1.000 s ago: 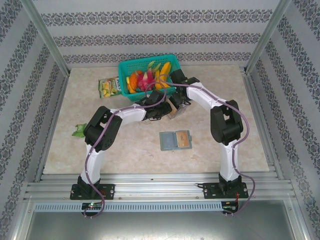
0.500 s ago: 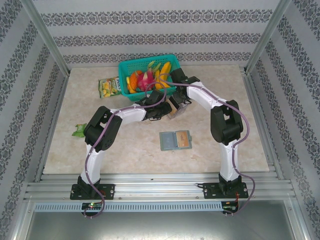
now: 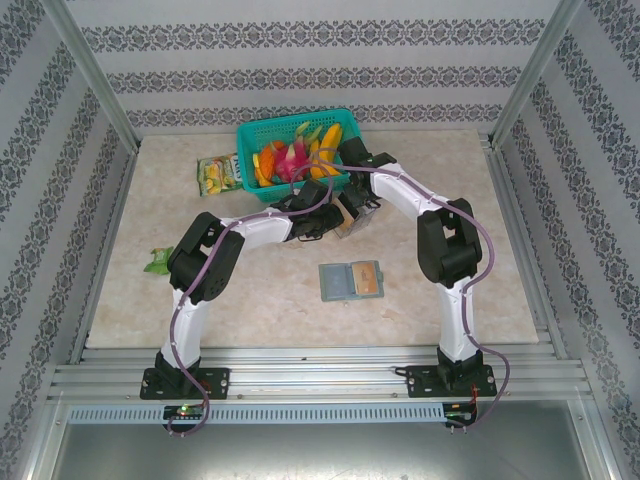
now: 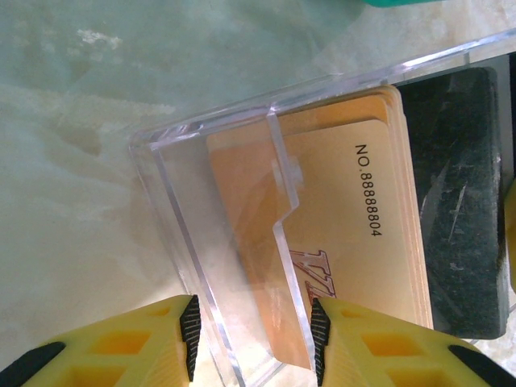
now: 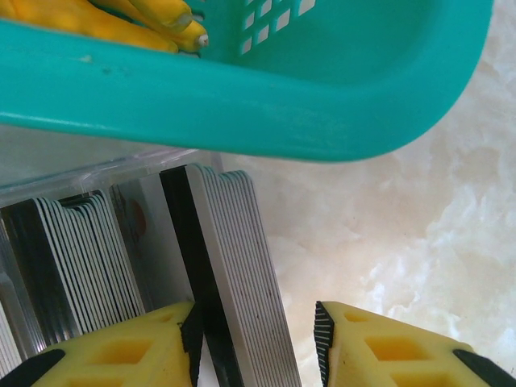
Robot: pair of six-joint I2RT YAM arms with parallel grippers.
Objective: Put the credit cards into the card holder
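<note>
Found left gripper point(image 4: 254, 334) clamped on clear box point(image 4: 187, 211) via left wrist; right gripper point(image 5: 258, 334) part-open around credit cards point(image 5: 240, 258) via right wrist.

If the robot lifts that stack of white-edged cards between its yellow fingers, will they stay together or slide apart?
Probably stiff: the cards stand on edge, unbent. Loose and smooth-looking, they may fan or slip apart unless the right gripper squeezes them flat together. Being so thin, they're likely light.
</note>
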